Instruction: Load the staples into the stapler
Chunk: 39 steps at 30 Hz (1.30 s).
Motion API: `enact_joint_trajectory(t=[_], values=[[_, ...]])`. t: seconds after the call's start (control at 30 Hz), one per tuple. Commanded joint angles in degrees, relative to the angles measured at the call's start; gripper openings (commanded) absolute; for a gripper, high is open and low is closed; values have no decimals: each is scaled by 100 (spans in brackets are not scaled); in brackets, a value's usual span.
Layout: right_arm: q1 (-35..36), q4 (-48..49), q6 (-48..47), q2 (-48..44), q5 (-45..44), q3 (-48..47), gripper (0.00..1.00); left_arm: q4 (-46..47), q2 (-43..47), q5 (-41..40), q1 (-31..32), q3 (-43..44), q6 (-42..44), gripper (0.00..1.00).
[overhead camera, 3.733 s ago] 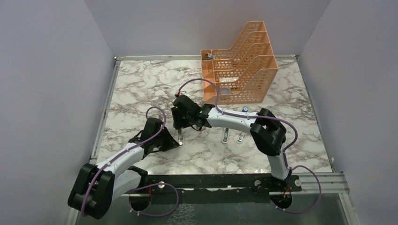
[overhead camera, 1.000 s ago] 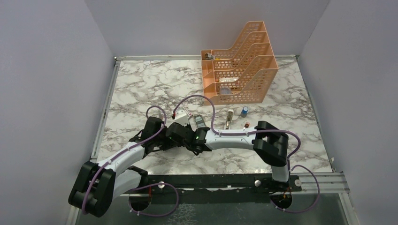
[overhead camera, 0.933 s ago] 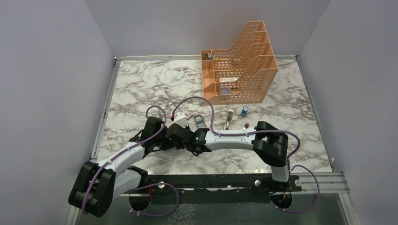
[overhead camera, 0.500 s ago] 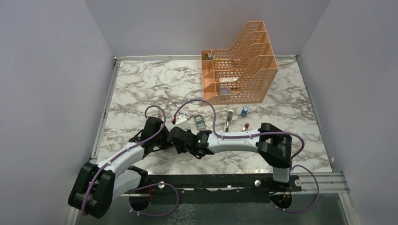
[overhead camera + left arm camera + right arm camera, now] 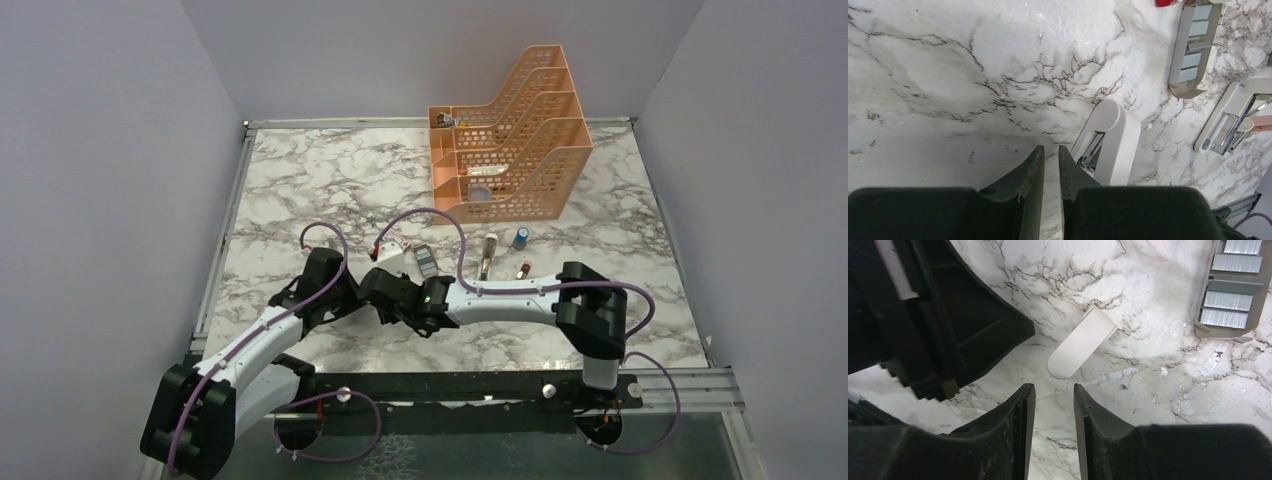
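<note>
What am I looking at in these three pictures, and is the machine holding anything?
Two robot arms bolted to a marble table. One picture looks down from above; the other two come from wrist cameras, each looking past its own end effector. The left end effector is almost closed, the right end effector slightly open; both are empty. Just ahead lies a white stapler. Nearby sits a grey tray of staples; farther back, an orange file rack.

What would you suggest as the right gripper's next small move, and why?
Probably ease the right gripper forward and down over the white stapler: its jaws are open and empty, the stapler lies just beyond its fingertips, and the staples sit in their tray.
</note>
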<state>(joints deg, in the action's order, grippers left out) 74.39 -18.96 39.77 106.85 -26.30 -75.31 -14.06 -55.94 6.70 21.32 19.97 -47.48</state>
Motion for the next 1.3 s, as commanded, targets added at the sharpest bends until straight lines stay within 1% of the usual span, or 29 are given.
enact_joint_trajectory(t=[0.0, 0.1, 0.3, 0.5, 0.57, 0.7, 0.8, 1.0, 1.27], values=[[-85, -143, -38, 328, -37, -150, 38, -202, 119, -322, -49, 121, 38, 18], [-130, -105, -171, 447, 165, -132, 37, -199, 102, -324, -49, 119, 40, 18], [-144, -146, -288, 451, 251, -65, 34, -193, 64, -310, -49, 111, 90, 19], [-144, 162, -502, -60, 151, 32, 46, -193, 51, -378, -49, 120, 106, 20], [-159, 138, -567, -26, 67, -54, 48, -193, 33, -389, -49, 128, 103, 20], [-192, 30, -589, 233, 44, -266, 48, -184, -10, -394, -73, 139, 99, 21], [-197, -25, -579, 401, 35, -353, 45, -152, -39, -380, -100, 109, 95, 22], [-248, -100, -583, 616, -76, -432, 35, -33, -106, -287, -137, 35, 73, 22], [-276, -202, -530, 787, 24, -415, 28, 8, -163, -271, -155, 12, 99, 22]])
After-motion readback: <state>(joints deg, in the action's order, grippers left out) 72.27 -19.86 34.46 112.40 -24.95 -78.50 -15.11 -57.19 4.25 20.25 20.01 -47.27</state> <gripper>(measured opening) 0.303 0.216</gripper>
